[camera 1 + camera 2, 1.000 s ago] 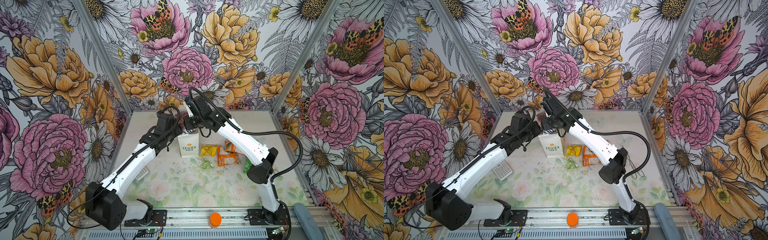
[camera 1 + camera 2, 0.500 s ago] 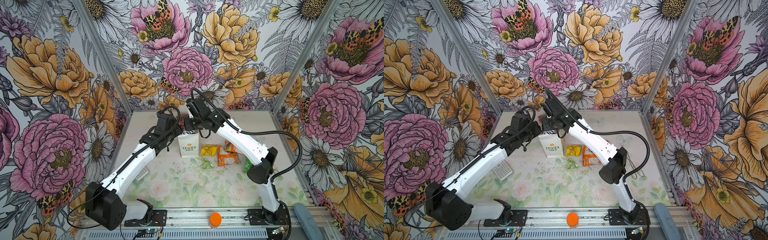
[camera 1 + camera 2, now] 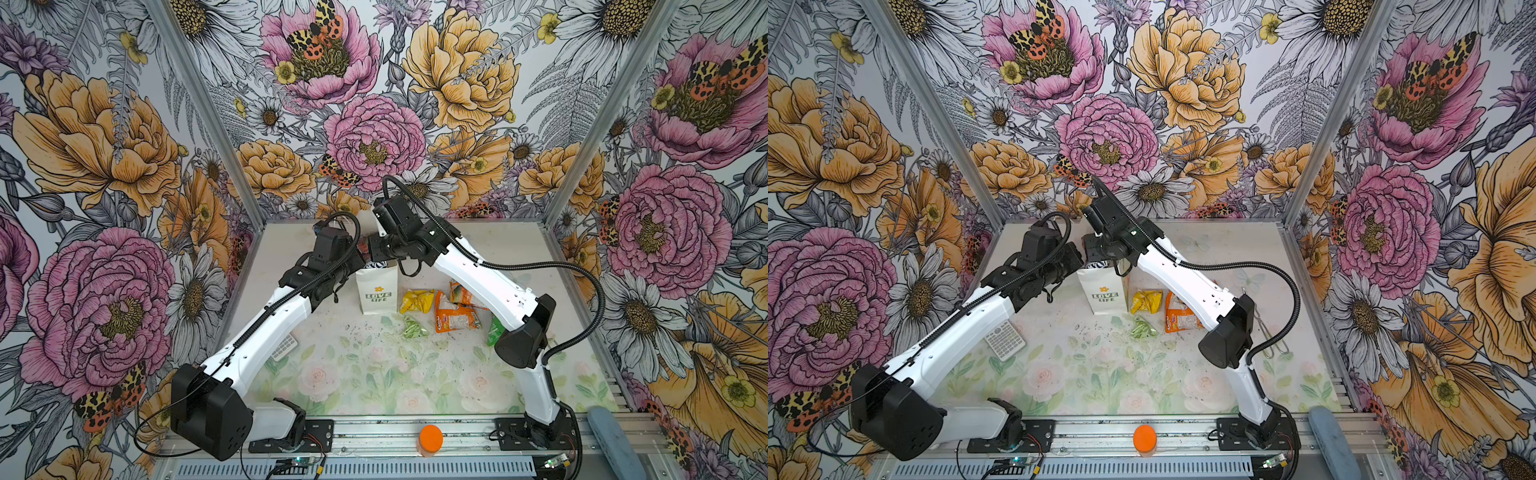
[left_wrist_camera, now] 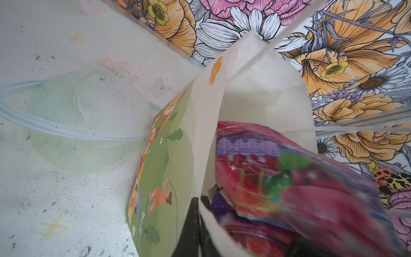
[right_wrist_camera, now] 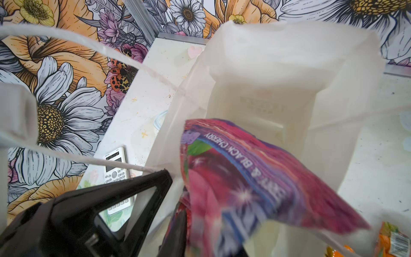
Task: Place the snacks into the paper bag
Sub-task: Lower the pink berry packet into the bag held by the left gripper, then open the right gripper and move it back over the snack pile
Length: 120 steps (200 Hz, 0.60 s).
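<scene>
The white paper bag (image 3: 376, 291) (image 3: 1104, 291) stands upright at the table's middle back. My left gripper (image 4: 199, 200) (image 3: 365, 259) is shut on its left rim and holds the mouth wide. My right gripper (image 5: 211, 240) (image 3: 376, 249) hangs over the mouth. A purple packet (image 5: 255, 166) (image 4: 266, 178), motion-blurred, hangs between its jaws into the bag (image 5: 289, 66); the jaws are opening. Right of the bag lie a yellow packet (image 3: 417, 300), two orange packets (image 3: 455, 316) (image 3: 461, 291), a pale green one (image 3: 413, 328) and a bright green one (image 3: 495, 330), partly under the right arm.
A calculator (image 3: 1005, 338) lies left of the bag under my left arm. An orange-lidded jar (image 3: 430, 439) stands on the front rail. A bent wire piece (image 3: 1273, 336) lies at the right.
My right wrist has shifted slightly over the bag's mouth and the purple packet now shows blurred. The left arm and the bag have stayed put.
</scene>
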Available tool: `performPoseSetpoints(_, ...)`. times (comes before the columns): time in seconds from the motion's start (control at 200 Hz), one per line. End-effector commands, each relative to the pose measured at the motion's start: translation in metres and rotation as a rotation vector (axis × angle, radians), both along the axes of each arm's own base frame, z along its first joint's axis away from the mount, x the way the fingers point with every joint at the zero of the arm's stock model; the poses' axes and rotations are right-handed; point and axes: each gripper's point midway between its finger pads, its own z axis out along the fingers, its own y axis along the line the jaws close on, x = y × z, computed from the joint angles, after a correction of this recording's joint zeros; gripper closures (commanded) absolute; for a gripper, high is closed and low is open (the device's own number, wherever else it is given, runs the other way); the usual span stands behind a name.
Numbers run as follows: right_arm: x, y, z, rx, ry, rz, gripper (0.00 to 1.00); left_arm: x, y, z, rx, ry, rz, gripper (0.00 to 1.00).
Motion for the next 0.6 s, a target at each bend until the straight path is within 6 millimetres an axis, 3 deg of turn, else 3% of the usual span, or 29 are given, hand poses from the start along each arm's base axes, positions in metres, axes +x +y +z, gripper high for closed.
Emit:
performPoseSetpoints(0.0,-0.006,-0.002,0.039,0.075,-0.062,0.003,0.69,-0.001,0.000,-0.005,-0.014,0.014,-0.007,1.00)
performPoseSetpoints(0.165,-0.008,-0.003,0.042,0.076,-0.067,0.006,0.62,-0.001,-0.002,-0.006,-0.016,0.014,-0.010,1.00)
performPoseSetpoints(0.595,-0.020,-0.014,0.056,0.063,-0.100,0.038,0.55,0.000,0.000,-0.007,-0.015,0.015,-0.006,1.00)
